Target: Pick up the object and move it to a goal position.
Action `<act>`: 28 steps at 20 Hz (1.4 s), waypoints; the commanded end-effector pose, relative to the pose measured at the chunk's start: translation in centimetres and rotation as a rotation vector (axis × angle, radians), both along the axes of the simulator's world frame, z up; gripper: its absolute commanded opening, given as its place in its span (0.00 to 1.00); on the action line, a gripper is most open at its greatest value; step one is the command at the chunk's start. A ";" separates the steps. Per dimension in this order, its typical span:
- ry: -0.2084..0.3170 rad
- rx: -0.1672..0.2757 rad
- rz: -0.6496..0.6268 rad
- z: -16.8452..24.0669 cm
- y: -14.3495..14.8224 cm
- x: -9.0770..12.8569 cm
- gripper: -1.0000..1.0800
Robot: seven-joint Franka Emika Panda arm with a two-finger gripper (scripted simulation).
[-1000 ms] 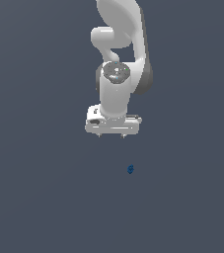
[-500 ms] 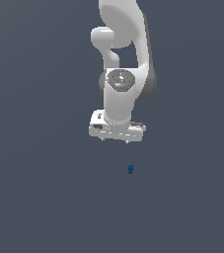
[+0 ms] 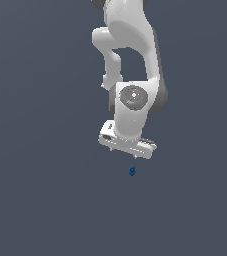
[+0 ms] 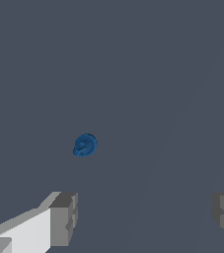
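The object (image 3: 132, 171) is a tiny dark blue roundish blob lying on the flat grey ground. My white gripper (image 3: 126, 151) hangs just above it, slightly toward the exterior view's left, not touching it. In the wrist view the object (image 4: 85, 145) lies ahead of the gripper (image 4: 144, 215), nearer to one grey fingertip (image 4: 64, 217) than to the other. The jaws stand wide apart with nothing between them.
Only the white arm (image 3: 132, 60) rising behind the gripper and the plain dark grey ground (image 3: 45, 200) show. No goal marker shows.
The gripper has moved down and a little toward the exterior view's right, closing on the blue object. The object has not moved.
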State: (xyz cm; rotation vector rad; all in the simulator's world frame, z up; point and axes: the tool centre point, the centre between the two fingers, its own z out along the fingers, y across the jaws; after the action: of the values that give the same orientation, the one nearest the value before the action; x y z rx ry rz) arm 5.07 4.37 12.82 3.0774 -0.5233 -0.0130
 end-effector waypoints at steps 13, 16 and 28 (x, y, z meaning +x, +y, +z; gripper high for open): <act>-0.013 0.015 -0.252 -3.2 3.9 3.3 0.96; -0.014 0.016 -0.272 -3.4 4.3 3.5 0.96; -0.014 0.016 -0.279 -5.6 4.4 3.5 0.96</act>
State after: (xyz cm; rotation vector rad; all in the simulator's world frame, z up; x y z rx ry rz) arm 8.68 8.80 7.96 2.9946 -0.9514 0.0018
